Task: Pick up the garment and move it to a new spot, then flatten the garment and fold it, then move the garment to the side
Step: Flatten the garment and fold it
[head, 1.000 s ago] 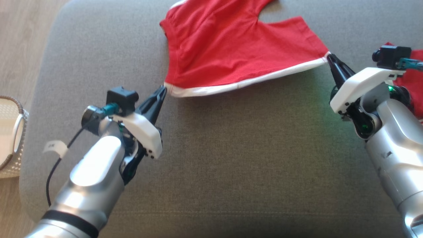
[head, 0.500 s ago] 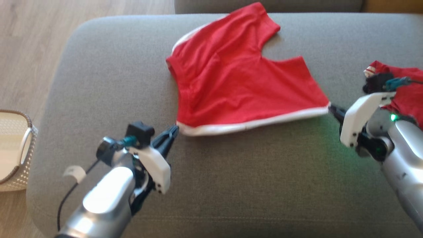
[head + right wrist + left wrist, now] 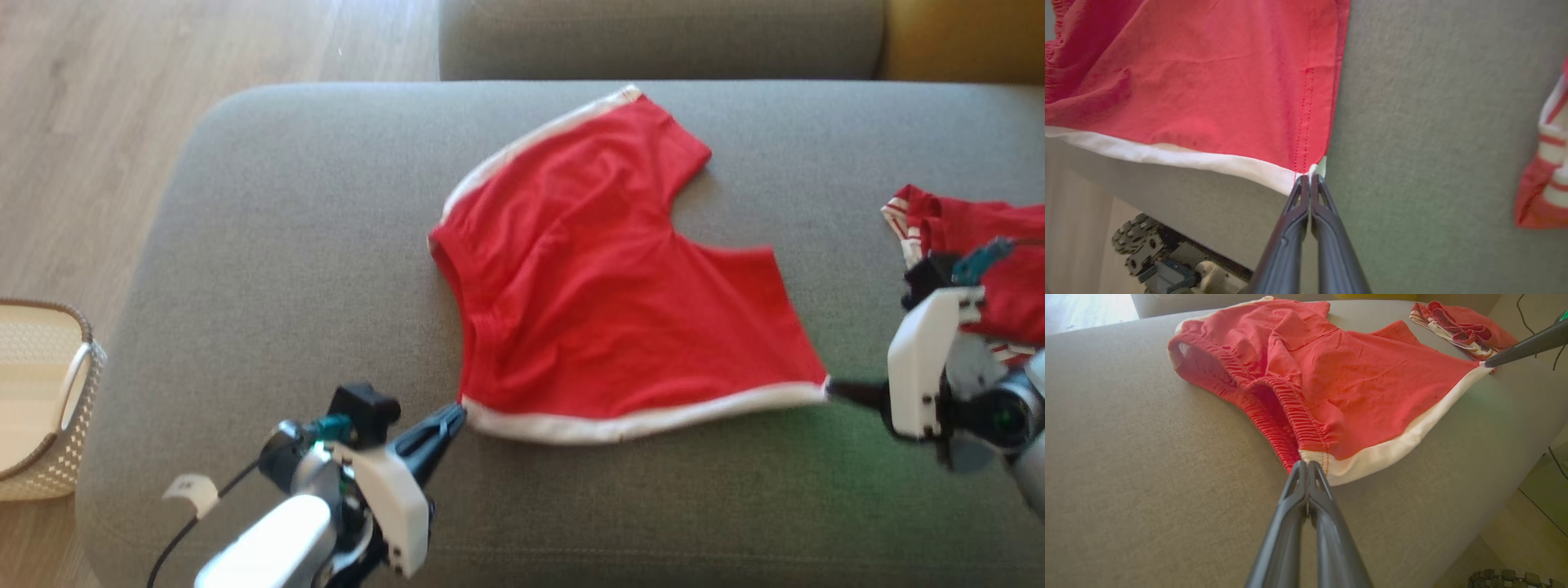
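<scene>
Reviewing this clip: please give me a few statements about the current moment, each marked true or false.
1. The left end effector is shut on a corner of the red shorts. True.
2. The right end effector hangs open above the shorts. False: it is shut on their other white-trimmed corner.
3. A second red garment lies on the grey cushion at the robot's right. True.
4. The woven basket sits on the cushion. False: it stands on the floor.
</scene>
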### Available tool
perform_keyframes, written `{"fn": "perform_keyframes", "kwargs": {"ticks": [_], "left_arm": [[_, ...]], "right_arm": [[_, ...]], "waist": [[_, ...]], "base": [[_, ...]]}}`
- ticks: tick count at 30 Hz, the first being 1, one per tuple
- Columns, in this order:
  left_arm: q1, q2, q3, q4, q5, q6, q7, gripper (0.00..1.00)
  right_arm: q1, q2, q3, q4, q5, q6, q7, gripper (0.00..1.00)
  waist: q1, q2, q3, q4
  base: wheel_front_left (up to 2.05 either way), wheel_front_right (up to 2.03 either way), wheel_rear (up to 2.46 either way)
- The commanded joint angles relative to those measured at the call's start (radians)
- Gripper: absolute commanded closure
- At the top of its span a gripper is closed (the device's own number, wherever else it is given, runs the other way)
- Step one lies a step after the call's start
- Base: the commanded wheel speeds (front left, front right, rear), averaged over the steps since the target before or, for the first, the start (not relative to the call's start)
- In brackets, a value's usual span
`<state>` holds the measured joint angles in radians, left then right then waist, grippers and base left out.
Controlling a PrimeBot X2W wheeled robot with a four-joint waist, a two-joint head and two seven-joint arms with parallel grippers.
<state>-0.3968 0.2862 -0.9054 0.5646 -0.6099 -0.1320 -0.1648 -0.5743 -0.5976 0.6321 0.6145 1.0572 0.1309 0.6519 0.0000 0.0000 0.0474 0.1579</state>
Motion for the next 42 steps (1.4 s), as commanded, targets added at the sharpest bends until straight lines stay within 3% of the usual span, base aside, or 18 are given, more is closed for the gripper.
{"fn": "perform_keyframes", "kwargs": {"ticks": [1,7,16,22,32,42], "left_arm": [[-0.012,0.048,0.013,-0.061,-0.031,0.001,0.019,1.0],[0.048,0.138,-0.032,-0.196,-0.1,0.001,0.093,1.0],[0.114,0.208,-0.074,-0.338,-0.146,0.001,0.16,1.0],[0.131,0.23,-0.082,-0.378,-0.13,0.021,0.159,1.0],[0.108,0.235,-0.051,-0.464,-0.171,0.031,0.17,1.0],[0.007,0.212,0.006,-0.473,-0.197,0.022,0.137,1.0]], "right_arm": [[0.038,-0.045,-0.01,-0.048,0.063,0.0,0.055,1.0],[0.134,-0.146,-0.048,-0.136,0.132,0.0,0.207,1.0],[0.235,-0.207,-0.142,-0.209,0.174,0.0,0.368,1.0],[0.287,-0.211,-0.203,-0.256,0.155,0.0,0.433,1.0],[0.278,-0.111,-0.378,-0.343,0.061,0.0,0.492,1.0],[0.025,0.094,-0.583,-0.333,-0.103,0.0,0.591,1.0]], "waist": [[0.0,0.0,-0.016,0.004],[0.0,0.0,-0.059,0.017],[0.0,0.0,-0.102,0.03],[0.0,0.0,-0.107,0.034],[0.0,0.0,-0.065,0.056],[0.0,0.0,0.054,0.097]], "base": [[0.0,0.0,0.0],[0.0,0.0,0.0],[0.0,0.0,0.0],[0.0,0.0,0.0],[0.0,0.0,0.0],[0.0,0.0,0.0]]}}
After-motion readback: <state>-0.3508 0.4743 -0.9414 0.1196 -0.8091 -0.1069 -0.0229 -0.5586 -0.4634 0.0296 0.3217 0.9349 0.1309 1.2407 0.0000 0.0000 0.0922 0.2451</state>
